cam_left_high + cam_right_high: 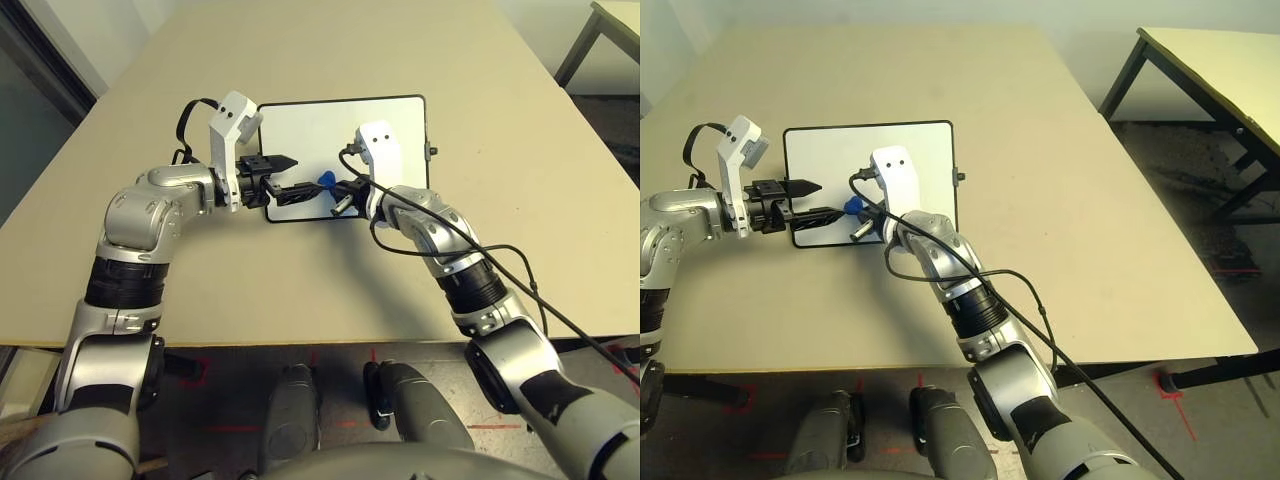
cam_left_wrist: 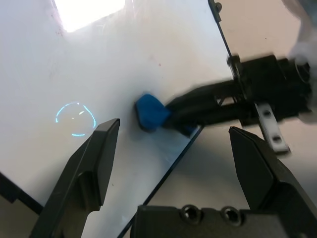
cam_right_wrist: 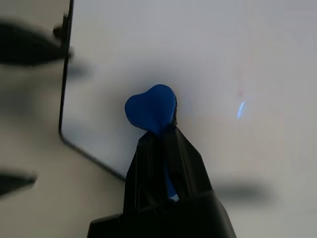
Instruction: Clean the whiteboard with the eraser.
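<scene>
Here the wiping step is under way: the right end effector [image 1: 335,186] is clenching the blue eraser [image 1: 326,180] between its closed fingers and pressing it onto the whiteboard [image 1: 330,125], low on the board near its front edge. The board is lying flat on the bench [image 1: 500,250], and everything below is placed against it.

In the left wrist view a faint blue ring of light is reflecting in the board's surface a little way off from the eraser, apart from it. So it doesn't tell whether the job is done. The next move, as I judge it, is calling for a sideways drag of the eraser across the board, keeping the block flat and pressed down.

The left end effector [image 1: 285,177] is hanging released, fingers spread with nothing between them, over the board's front left corner. It is sitting close to the eraser, so a stroke toward that side is risking a knock between the two arms.

Room is otherwise generous: most of the board beyond the eraser is lying bare, and the bench is stretching open around all its sides. The board's thin black frame and front edge are right beside the eraser, so a stroke going that way could slip off.
</scene>
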